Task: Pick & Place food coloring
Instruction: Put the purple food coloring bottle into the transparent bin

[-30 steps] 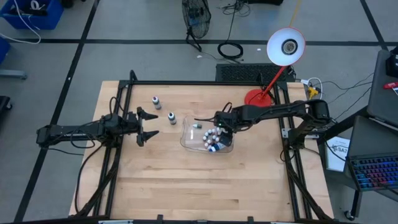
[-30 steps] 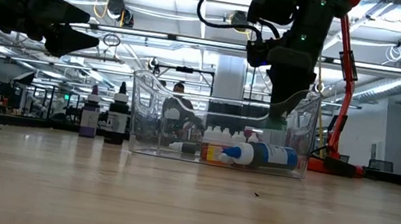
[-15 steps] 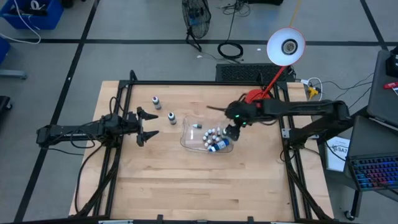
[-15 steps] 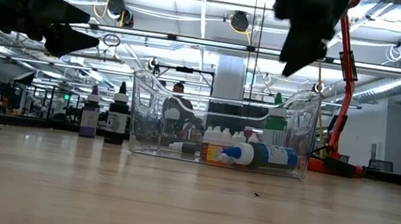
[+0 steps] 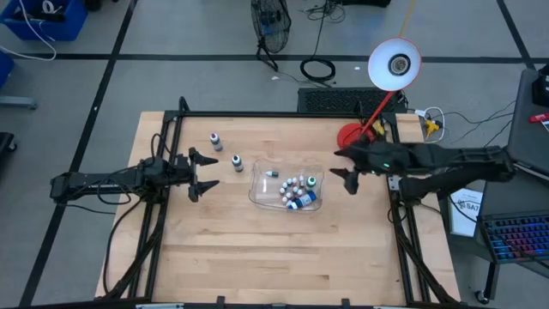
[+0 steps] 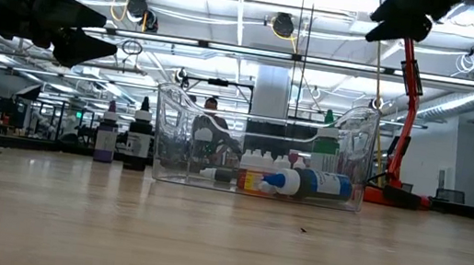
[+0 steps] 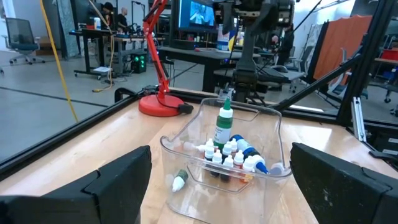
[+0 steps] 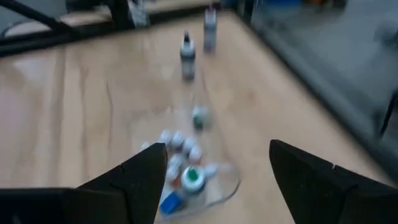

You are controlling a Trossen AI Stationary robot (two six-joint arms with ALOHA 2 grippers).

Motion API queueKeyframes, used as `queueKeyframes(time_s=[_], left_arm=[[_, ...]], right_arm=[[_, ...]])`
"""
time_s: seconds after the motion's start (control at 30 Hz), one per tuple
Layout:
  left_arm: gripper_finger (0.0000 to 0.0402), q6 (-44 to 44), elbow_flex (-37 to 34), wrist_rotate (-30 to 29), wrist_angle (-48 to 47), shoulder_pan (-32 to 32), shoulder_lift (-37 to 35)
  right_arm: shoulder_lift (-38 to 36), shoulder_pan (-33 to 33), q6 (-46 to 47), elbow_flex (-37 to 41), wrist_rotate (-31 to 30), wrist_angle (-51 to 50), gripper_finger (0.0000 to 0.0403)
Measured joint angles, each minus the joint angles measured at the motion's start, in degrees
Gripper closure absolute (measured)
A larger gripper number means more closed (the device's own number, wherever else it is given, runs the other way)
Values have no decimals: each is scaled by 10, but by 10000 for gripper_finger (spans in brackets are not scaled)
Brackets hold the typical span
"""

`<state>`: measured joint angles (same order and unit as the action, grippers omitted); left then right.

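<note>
The food coloring [image 5: 294, 190] is a cluster of tiny pale dropper bottles standing in a clear plastic tray [image 5: 257, 194]; it also shows in the left wrist view as food coloring [image 7: 225, 159]. One more tiny bottle [image 7: 179, 182] lies on its side in the tray's far-left corner. A taller green-topped bottle [image 7: 223, 127] stands upright among them, beside a lying blue-labelled bottle [image 6: 312, 182]. My right gripper [image 5: 339, 169] hangs open, raised, right of the tray. My left gripper [image 5: 206, 176] waits open, raised, left of the tray.
Two dark-capped bottles [image 5: 214, 140] [image 5: 236, 161] stand on the table left of the tray, toward the far edge. A red desk lamp's base [image 5: 352, 135] sits at the far right corner. Black frame rails run along the table's left and right sides.
My right gripper has risen out of the tray and drawn back toward the table's right edge, now clear of the tray. The green-topped bottle stands upright where the gripper was. My left arm has kept still.
</note>
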<state>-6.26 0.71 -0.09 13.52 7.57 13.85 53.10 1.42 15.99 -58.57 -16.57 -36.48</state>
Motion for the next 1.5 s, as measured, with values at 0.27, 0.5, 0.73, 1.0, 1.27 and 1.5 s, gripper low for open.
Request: queueKeyframes(time_s=[0.27, 0.5, 0.73, 1.0, 1.27, 1.5], left_arm=[[23, 0, 0, 0, 0, 0, 0], [23, 0, 0, 0, 0, 0, 0], [23, -22, 0, 0, 6, 0, 0], [23, -15, 0, 0, 62, 0, 0], [23, -15, 0, 0, 69, 0, 0], [23, -43, 0, 0, 73, 0, 0]], right_arm=[[-182, 17, -97, 279, -43, 307, 131], [-282, 17, -112, 443, -44, 436, 137], [-363, 17, -160, 512, -44, 456, 133], [-437, 17, -170, 574, -42, 502, 135], [-455, 17, -153, 575, -13, 480, 131], [-454, 17, -152, 576, -13, 482, 137]])
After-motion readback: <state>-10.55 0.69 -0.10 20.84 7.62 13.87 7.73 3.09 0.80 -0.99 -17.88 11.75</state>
